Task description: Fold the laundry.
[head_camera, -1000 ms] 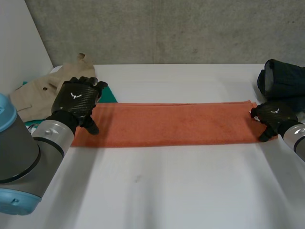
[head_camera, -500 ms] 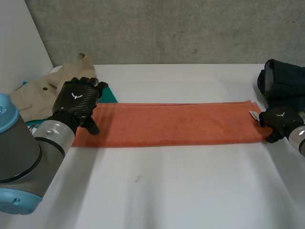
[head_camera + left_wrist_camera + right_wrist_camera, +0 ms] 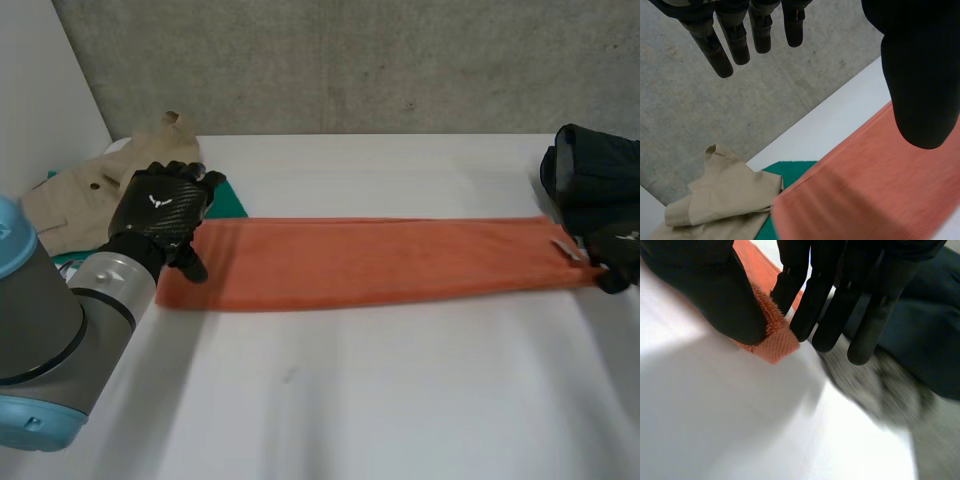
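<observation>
An orange towel (image 3: 370,262), folded into a long strip, lies across the white table (image 3: 350,400). My left hand (image 3: 160,212) hovers over its left end. In the left wrist view its fingers (image 3: 735,40) are straight and apart from the thumb (image 3: 920,75), with the towel (image 3: 875,185) below and nothing held. My right hand (image 3: 618,250) is at the towel's right end. The right wrist view shows the right hand (image 3: 840,300) pinching the towel's near right corner (image 3: 772,342) between thumb and fingers.
A beige garment (image 3: 80,190) and a green cloth (image 3: 228,197) lie at the back left, beside the white side wall. A dark garment (image 3: 595,170) is bundled at the back right, just behind my right hand. Bare table stretches in front of the towel.
My right hand closed on the towel's right corner and moved right, dragging the towel that way. The left hand stayed where it was.
</observation>
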{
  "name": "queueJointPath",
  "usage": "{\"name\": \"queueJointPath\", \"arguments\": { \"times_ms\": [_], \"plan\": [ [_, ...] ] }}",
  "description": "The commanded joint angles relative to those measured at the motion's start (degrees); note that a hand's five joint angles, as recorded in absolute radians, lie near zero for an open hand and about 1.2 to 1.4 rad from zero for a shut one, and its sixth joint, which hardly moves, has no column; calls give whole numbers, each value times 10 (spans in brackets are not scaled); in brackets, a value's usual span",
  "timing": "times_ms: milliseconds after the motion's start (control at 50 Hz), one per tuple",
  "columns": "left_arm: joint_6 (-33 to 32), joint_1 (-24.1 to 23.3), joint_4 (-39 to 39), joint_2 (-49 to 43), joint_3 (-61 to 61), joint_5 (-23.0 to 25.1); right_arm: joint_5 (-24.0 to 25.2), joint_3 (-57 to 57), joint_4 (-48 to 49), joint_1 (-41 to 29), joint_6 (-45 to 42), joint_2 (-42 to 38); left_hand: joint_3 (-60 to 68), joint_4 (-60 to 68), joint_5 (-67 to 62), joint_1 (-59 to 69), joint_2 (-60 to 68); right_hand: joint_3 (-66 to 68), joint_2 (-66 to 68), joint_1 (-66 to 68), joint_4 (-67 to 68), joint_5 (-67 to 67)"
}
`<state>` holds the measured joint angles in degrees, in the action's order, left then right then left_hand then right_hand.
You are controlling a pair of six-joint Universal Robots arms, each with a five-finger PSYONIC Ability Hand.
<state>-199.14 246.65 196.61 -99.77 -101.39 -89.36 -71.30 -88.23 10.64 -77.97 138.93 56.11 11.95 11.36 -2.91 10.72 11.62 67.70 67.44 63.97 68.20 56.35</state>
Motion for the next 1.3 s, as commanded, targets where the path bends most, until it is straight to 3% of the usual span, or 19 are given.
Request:
{"name": "queueJointPath", "arguments": {
  "times_ms": [20, 100, 260, 320, 460, 540, 620, 660, 680, 760, 880, 980, 1040, 1200, 1300],
  "plan": [
    [2, 4, 1, 7, 3, 0, -18, -19, -7, 101, -159, 29, -20, -14, 29, -7, -16, 123, 126, 160, 118, 136],
    [3, 7, 1, 12, 6, 0, -39, 2, -1, 104, -226, 29, -20, -14, 29, -7, -16, 123, 126, 160, 118, 136],
    [5, 13, 1, 25, 8, -3, -66, 23, 33, -59, -171, 51, -20, -14, 29, -7, -16, 123, 126, 160, 118, 136],
    [8, 17, 1, 29, 8, -4, -56, 11, 70, -156, -147, 76, -20, -14, 29, -7, -16, 123, 126, 160, 118, 136],
    [11, 29, 1, 32, 12, -4, 19, -14, 171, -378, -120, 88, -20, -14, 29, -7, -16, 123, 126, 160, 118, 136],
    [12, 33, 1, 30, 12, -4, 54, -7, 208, -476, -125, 11, -20, -14, 29, -7, -16, 123, 126, 160, 118, 136],
    [11, 33, 2, 28, 15, -4, 59, 7, 210, -519, -153, -44, -20, -14, 29, -7, -16, 123, 126, 160, 118, 136],
    [11, 33, 3, 27, 21, -4, 52, 17, 208, -526, -164, -54, -20, -14, 29, -7, -16, 123, 126, 160, 118, 136],
    [11, 34, 5, 23, 29, -4, 35, 24, 202, -528, -172, -58, -20, -14, 29, -7, -16, -240, -238, -203, -245, -227],
    [9, 31, 5, 5, 58, -6, -14, 24, 190, -522, -142, -48, -20, -14, 29, -7, -16, -577, -574, -540, -582, -564],
    [9, 17, 3, -32, 101, -13, -50, -6, 186, -469, 31, 46, -20, -14, 29, -7, -16, -577, -574, -540, -582, -564],
    [8, -36, -3, -77, 151, -29, -67, -44, 148, -402, 234, 124, -20, -14, 29, -7, -16, -577, -574, -540, -582, -564],
    [5, -79, -11, -113, 183, -42, -69, -56, 100, -365, 288, 122, -20, -14, 29, -7, -16, -577, -574, -540, -582, -564],
    [-12, -172, -54, -219, 290, -88, -65, -85, 38, -297, 236, 87, -20, -14, 29, -7, -16, -577, -574, -540, -582, -564],
    [-13, -193, -102, -266, 353, -117, -65, -89, 47, -277, 189, 71, -20, -14, 29, -7, -16, -538, -536, -501, -543, -525]
  ]
}}
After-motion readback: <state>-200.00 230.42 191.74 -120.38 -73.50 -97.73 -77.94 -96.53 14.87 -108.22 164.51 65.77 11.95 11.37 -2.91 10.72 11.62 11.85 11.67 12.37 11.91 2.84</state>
